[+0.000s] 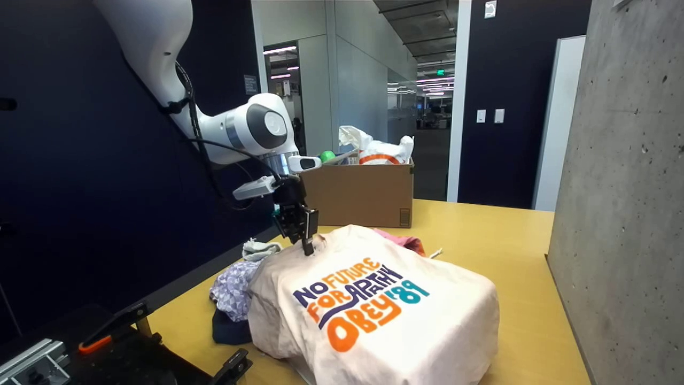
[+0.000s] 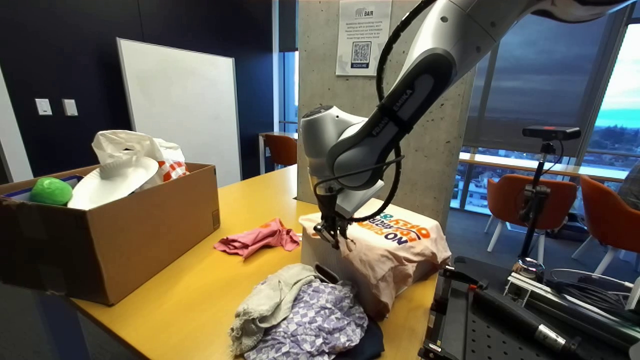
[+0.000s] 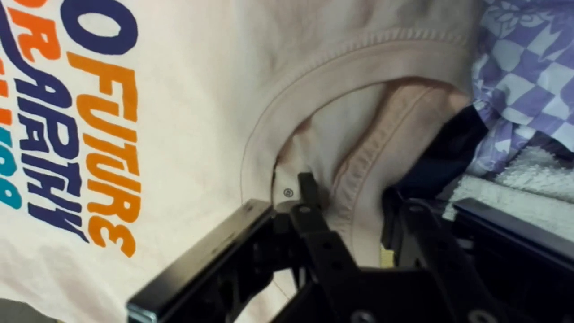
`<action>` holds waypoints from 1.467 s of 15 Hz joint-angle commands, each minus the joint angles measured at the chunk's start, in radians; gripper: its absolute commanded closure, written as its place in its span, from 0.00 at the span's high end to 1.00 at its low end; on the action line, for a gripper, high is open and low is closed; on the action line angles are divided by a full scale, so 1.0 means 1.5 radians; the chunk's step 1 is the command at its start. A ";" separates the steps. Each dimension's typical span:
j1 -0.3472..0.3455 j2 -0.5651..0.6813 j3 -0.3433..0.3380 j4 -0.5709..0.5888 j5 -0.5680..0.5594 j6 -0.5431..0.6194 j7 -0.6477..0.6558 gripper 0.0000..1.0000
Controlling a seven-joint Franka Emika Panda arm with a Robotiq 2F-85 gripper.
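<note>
"Across the yellow tabletop, taking the black fingers as the dial's centre in an exterior view, what stands at nine o'clock?"

"A cardboard box, its high walls apparently keeping a green ball, white plates and a white bag together. Closer in, also toward nine, a pink cloth lies crumpled, apart from the main heap."

"And that heap, between five and eight?"

"Grey cloth near half past seven, purple checked cloth beside it, dark cloth showing at their edge, all piled loosely as if set out of the way. Next to them rises a pale, ribbed support."

"How do the fingers stand?"

"Apart, with a modest gap and no visible grip. The wrist view shows them astride the neckband of a pale T-shirt, one inside the neck hole, one outside, likely because a free edge lets cloth pass between them. Whether either presses the fabric is unclear."

"And the T-shirt?"

"Draped over the support, chiefly toward three o'clock, lettering uppermost; the flat top likely keeps the printed front spread while the sides hang in folds. Farther right, at two o'clock, a camera stands on a post, presumably raised to overlook the tabletop."
</note>
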 commanded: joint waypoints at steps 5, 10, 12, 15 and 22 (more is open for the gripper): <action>0.033 -0.019 -0.020 -0.008 -0.031 0.010 0.023 0.00; 0.048 -0.051 -0.024 -0.005 -0.052 -0.008 0.035 0.01; 0.051 -0.069 -0.021 0.003 -0.060 -0.017 0.038 0.01; 0.051 -0.082 -0.012 0.028 -0.063 -0.033 0.034 0.01; 0.054 -0.063 0.011 0.115 -0.057 -0.096 0.022 0.01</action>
